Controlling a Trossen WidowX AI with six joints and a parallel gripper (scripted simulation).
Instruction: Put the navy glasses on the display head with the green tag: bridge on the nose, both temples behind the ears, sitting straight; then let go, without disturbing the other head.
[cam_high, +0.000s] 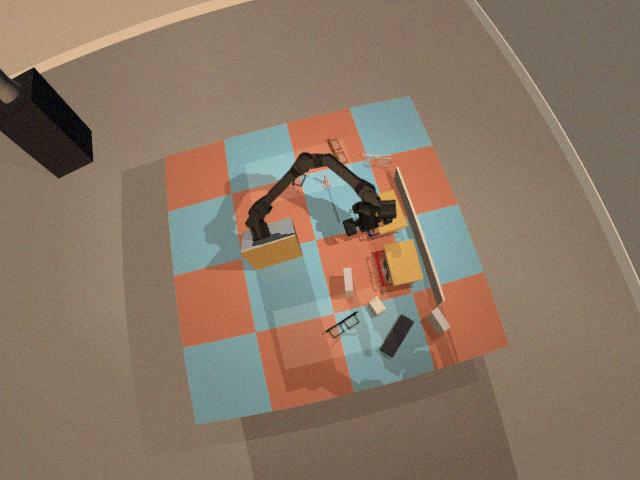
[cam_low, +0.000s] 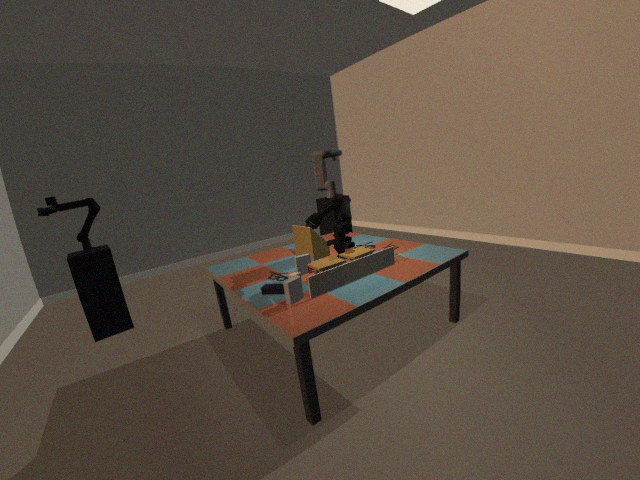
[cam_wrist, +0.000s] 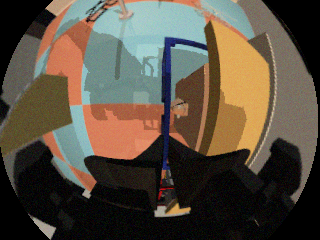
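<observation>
My gripper (cam_high: 370, 231) (cam_wrist: 164, 138) is shut on the navy glasses (cam_high: 372, 234) (cam_wrist: 167, 75). In the wrist view their front rim runs upright in the picture, and a temple reaches right to the side of a yellow-topped head (cam_high: 399, 223) (cam_low: 358, 252) (cam_wrist: 242, 85). The rim stands in front of that head's brown face (cam_wrist: 192, 95); its small nose shows just beside the rim. Contact at the nose and the ears cannot be made out. The other head (cam_high: 404, 262) (cam_low: 326, 264) wears red glasses (cam_high: 381, 268). No green tag is visible in these views.
A long pale panel (cam_high: 419, 232) (cam_low: 351, 271) stands behind both heads. A white block (cam_high: 347, 281), a cream block (cam_high: 377, 305), a dark box (cam_high: 397, 335) and black glasses (cam_high: 343, 325) are beyond the other head. Brown glasses (cam_high: 336, 149) and clear glasses (cam_high: 376, 160) lie on the opposite side.
</observation>
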